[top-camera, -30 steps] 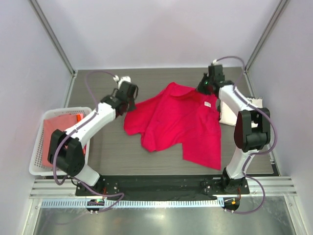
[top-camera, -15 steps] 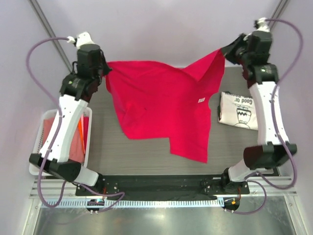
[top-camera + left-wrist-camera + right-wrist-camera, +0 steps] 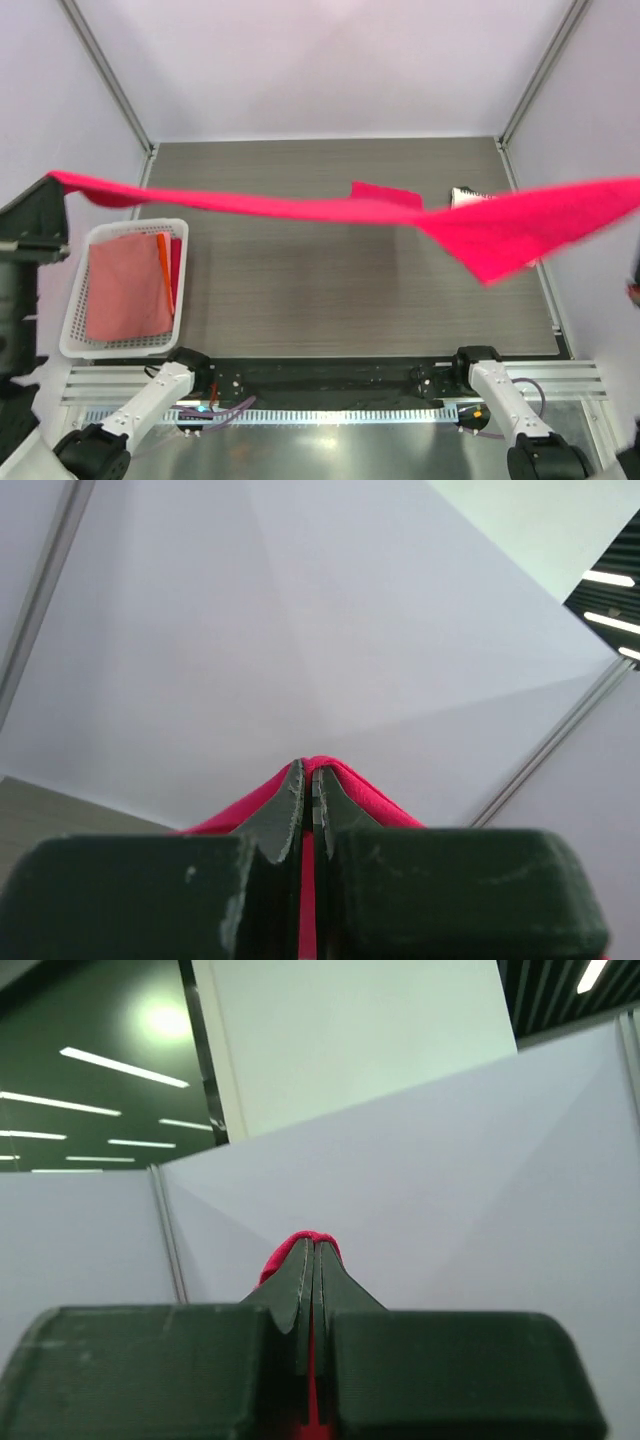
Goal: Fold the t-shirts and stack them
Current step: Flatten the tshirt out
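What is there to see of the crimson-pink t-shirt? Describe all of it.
The crimson-pink t-shirt is plain, soft, matte cloth. It hangs stretched in mid-air above the table, seen nearly edge-on from overhead as a thin band across the view. It widens to a drooping point at the right, and a small flap rises near the middle. One fold is pinched in the shut left claw, another in the shut right claw. No tag shows.
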Action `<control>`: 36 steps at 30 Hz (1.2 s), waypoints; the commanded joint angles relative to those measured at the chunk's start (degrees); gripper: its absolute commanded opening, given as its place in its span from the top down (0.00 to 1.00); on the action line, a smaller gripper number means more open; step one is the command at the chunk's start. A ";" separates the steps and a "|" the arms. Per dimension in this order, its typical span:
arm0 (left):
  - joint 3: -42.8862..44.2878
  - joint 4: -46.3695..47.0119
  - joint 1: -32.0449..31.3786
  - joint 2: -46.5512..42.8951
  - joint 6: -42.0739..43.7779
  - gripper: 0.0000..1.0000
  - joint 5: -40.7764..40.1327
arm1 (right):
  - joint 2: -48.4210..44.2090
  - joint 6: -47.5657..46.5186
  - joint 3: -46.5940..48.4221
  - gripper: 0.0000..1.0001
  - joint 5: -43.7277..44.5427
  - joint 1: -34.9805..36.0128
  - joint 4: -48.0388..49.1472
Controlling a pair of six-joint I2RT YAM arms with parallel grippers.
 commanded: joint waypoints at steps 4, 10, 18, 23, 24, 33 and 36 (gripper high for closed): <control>0.34 -0.19 0.28 5.16 -0.69 1.00 0.23 | 4.96 -1.49 4.06 0.99 2.23 -0.09 -1.64; -8.88 4.11 0.28 9.99 -1.48 1.00 -0.12 | 11.90 0.44 -1.99 0.99 1.97 -0.01 -1.30; -12.01 13.52 1.42 24.48 0.27 1.00 -3.20 | 24.90 4.92 -12.38 0.99 -2.69 -0.01 7.84; 6.90 8.87 6.69 39.95 -1.91 1.00 7.07 | 36.68 7.03 0.70 0.99 -5.33 -0.09 8.02; 9.62 8.69 7.66 43.19 -2.18 1.00 8.22 | 38.44 7.56 3.33 0.99 -6.12 -0.09 7.76; 21.80 14.21 19.09 51.23 -8.69 1.00 23.87 | 49.52 15.46 27.18 0.99 -14.45 -5.72 5.20; 8.55 22.64 19.09 48.68 -7.29 1.00 24.84 | 47.52 16.00 19.91 0.99 -17.36 -6.51 7.05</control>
